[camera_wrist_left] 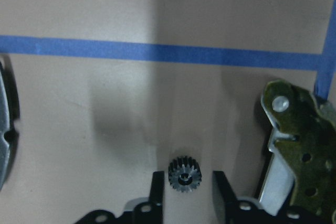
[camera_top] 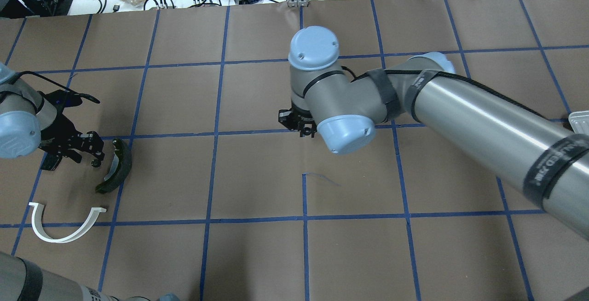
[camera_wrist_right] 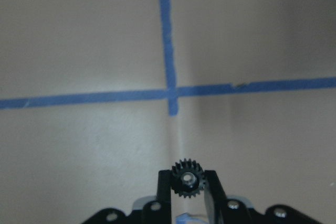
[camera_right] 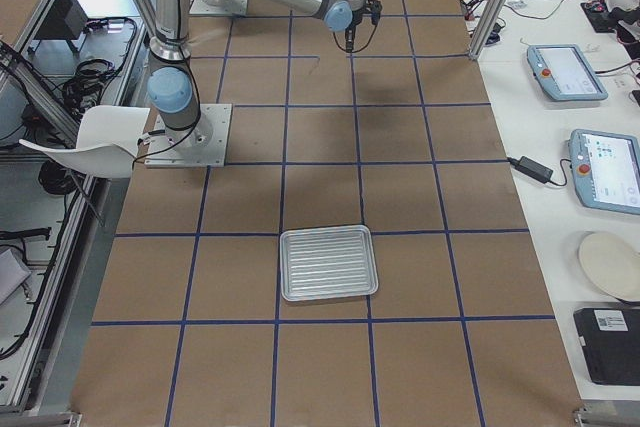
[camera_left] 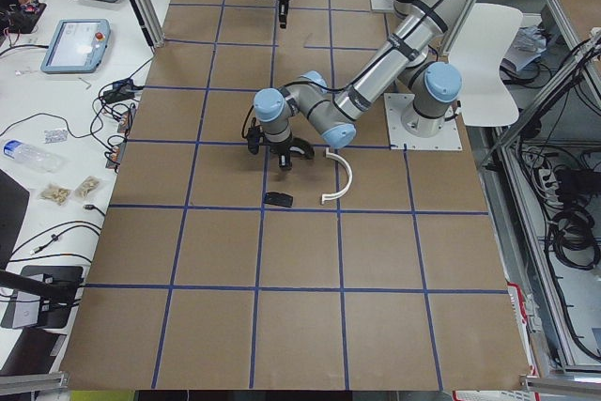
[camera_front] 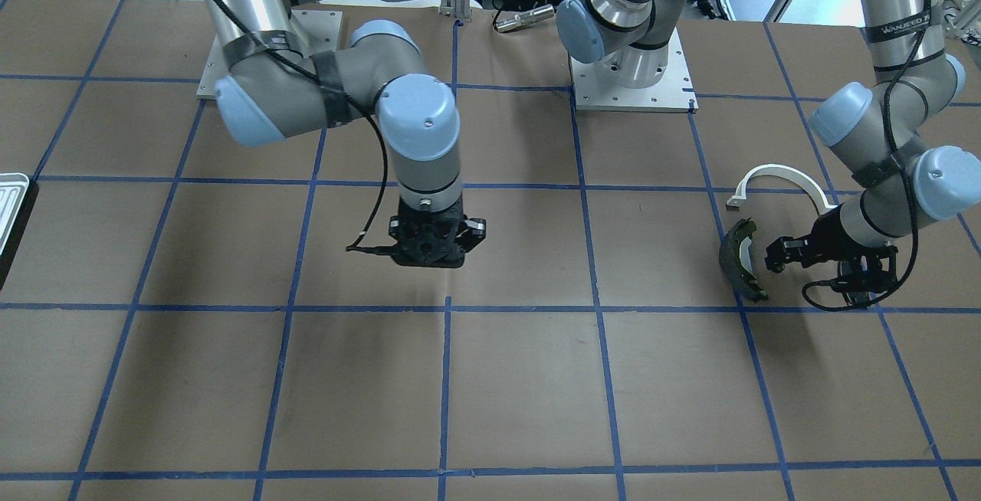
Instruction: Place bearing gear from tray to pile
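Pinching a small black toothed gear, fingers of the right gripper clench its rim over brown paper.
Spread apart, the left gripper flanks a second gear without touching; dull olive brake shoe at three o'clock; ribbed silvery tray well apart.

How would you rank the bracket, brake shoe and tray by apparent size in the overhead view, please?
1. Bracket, widest span though thin.
2. Brake shoe.
3. Tray, only because just its corner shows at the edge.
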